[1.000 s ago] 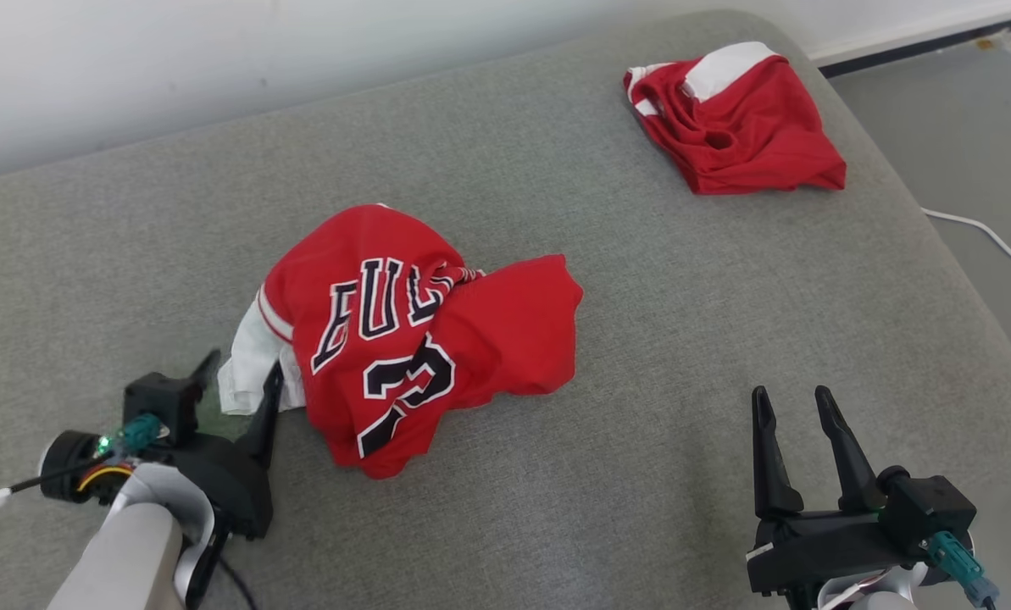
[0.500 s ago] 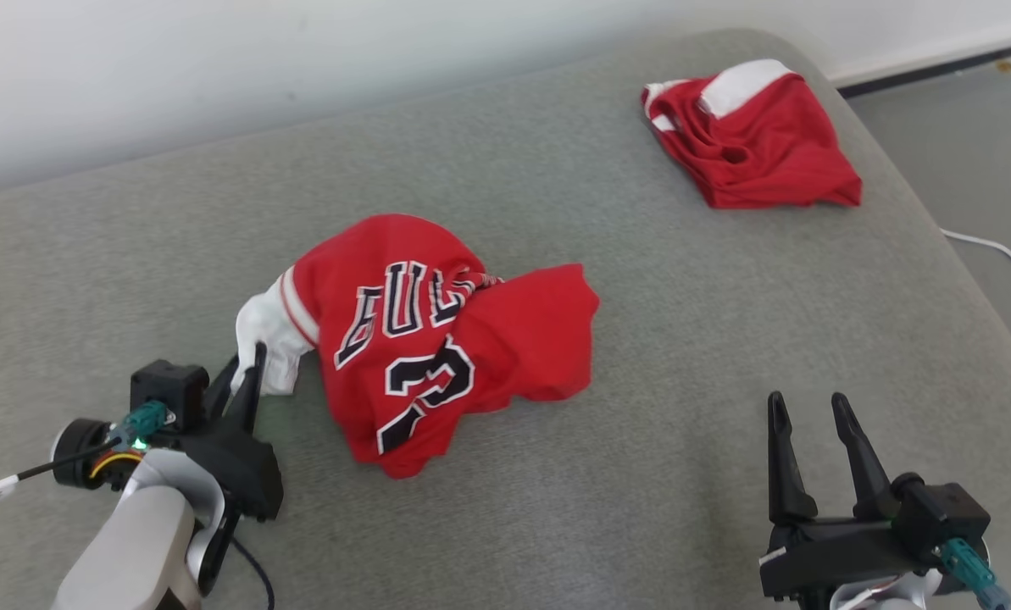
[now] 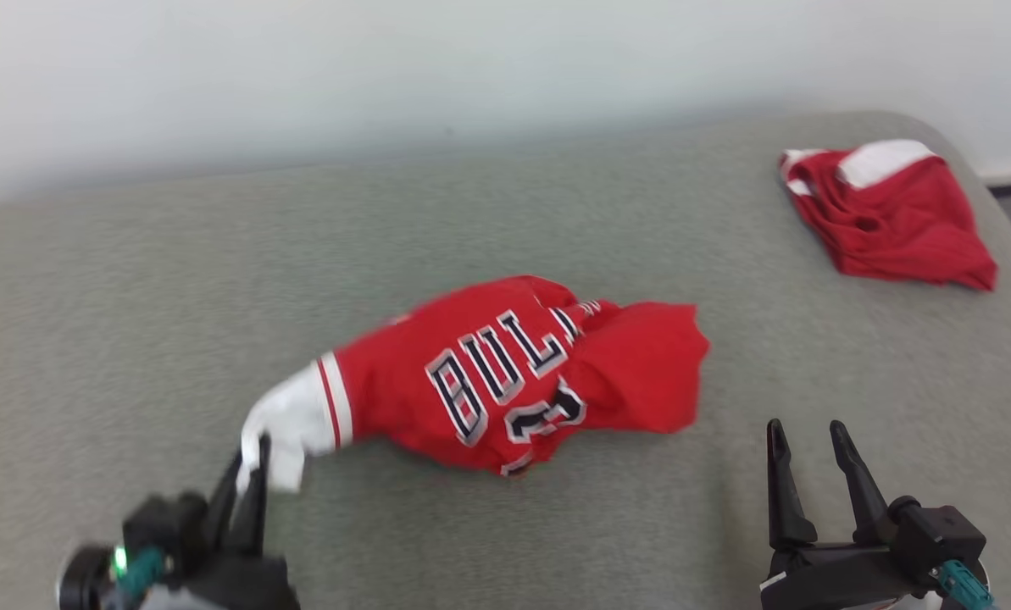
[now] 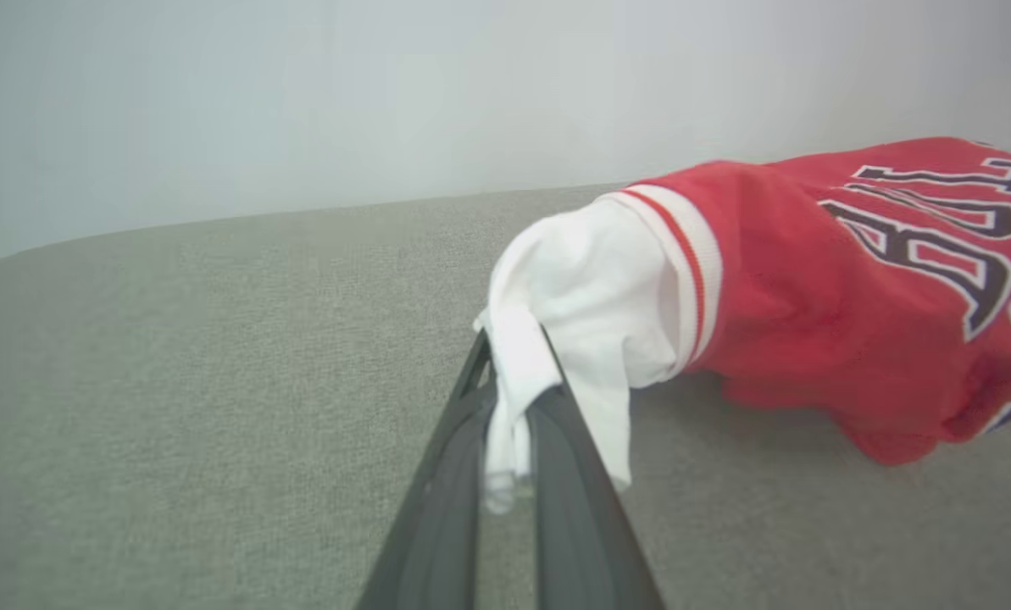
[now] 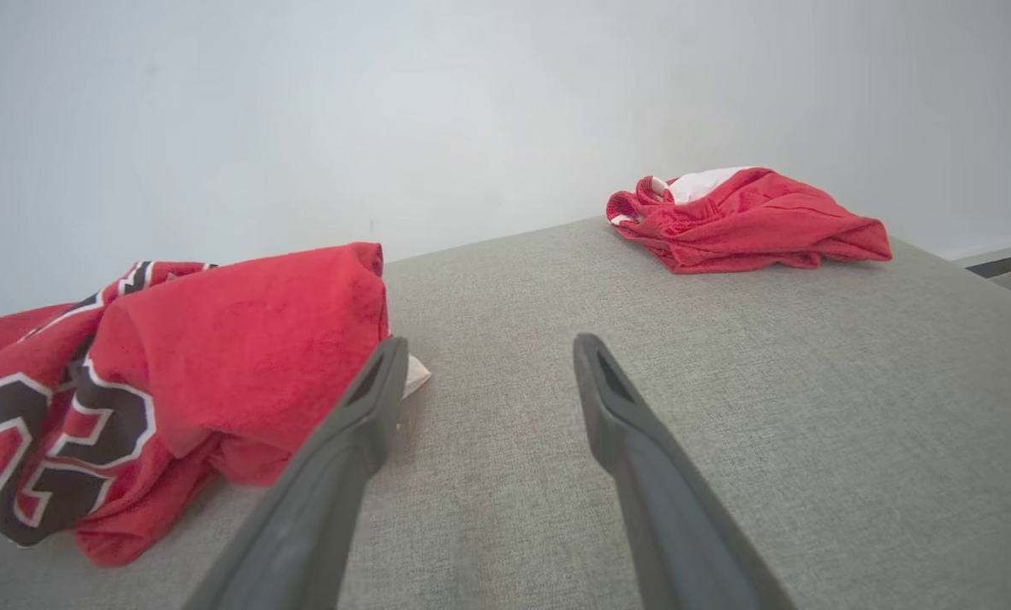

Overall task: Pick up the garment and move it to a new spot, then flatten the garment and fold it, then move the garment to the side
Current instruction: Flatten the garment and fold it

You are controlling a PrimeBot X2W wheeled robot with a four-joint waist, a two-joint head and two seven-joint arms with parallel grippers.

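- One thin pinch: the left gripper (image 3: 252,453) clamps just the white end (image 4: 581,288) of the garment (image 3: 505,381), so lift slowly
- Spread at near right, the right gripper (image 3: 805,425) could support the red bulk

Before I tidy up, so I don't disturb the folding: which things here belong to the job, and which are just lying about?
In the job: red Bulls jersey; left gripper, shut on its white edge; right gripper, open, empty; grey cushion underneath.
Lying about: second red garment, at the cushion's far right corner.
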